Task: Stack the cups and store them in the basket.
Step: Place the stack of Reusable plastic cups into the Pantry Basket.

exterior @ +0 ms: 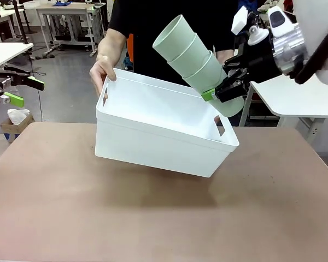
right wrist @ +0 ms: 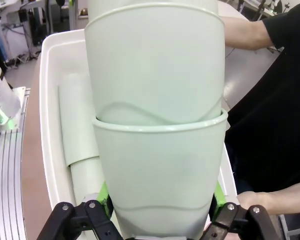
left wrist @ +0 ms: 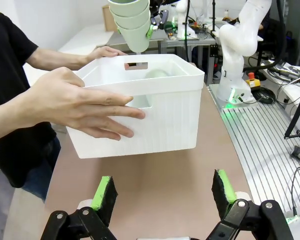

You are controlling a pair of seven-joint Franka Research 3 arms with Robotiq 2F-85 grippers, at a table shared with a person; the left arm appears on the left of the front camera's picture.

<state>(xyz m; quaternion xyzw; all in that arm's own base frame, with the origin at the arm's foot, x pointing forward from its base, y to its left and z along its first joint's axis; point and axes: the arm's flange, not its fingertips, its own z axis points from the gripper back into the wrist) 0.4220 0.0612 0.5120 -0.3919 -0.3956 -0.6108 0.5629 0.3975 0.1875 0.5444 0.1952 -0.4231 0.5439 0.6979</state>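
The right gripper [exterior: 221, 90] holds a stack of cups [exterior: 195, 57], its fingers [exterior: 209, 95] closed on the lowest cup. The stack is tilted, with the open rims pointing up and away from the fingers. Just below the fingers is the basket [exterior: 153, 136], which a person's hands [left wrist: 77, 102] hold by both ends, tilted above the tabletop [exterior: 164, 218]. Inside the basket, beside the held stack, more cups [right wrist: 80, 145] lie on their side. The left gripper [left wrist: 162, 192] has its fingers wide apart and holds nothing; the basket is beyond them, not touching.
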